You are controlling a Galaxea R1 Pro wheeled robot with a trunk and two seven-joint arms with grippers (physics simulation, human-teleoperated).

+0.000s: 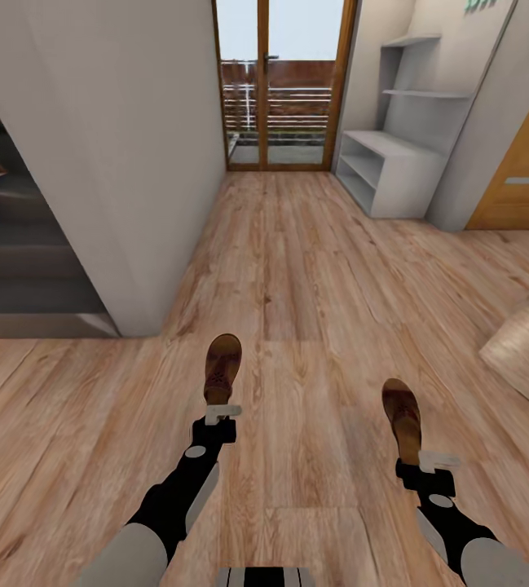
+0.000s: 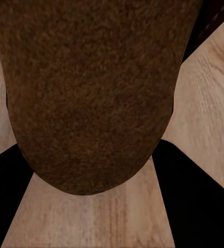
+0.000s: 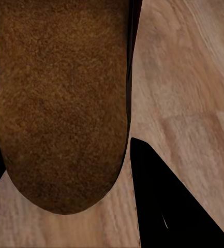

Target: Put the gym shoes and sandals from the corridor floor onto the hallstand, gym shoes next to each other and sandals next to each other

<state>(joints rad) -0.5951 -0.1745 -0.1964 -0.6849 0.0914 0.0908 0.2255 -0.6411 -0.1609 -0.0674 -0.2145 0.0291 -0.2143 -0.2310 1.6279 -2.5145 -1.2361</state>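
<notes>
While both arms reach forward, the left gripper (image 1: 221, 414) pinches one brown sandal (image 1: 222, 367) by its near end. The right gripper (image 1: 429, 461) pinches the other sandal (image 1: 402, 417). Both sandals' long axes point ahead toward the hallstand (image 1: 388, 173).

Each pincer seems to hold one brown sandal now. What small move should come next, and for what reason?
Probably drive forward toward the white hallstand. The left pincer grips one sandal and the right pincer grips the other sandal, both lifted off the wood floor. The rack stands far ahead on the right, beside the glass door, out of reach from here.
</notes>
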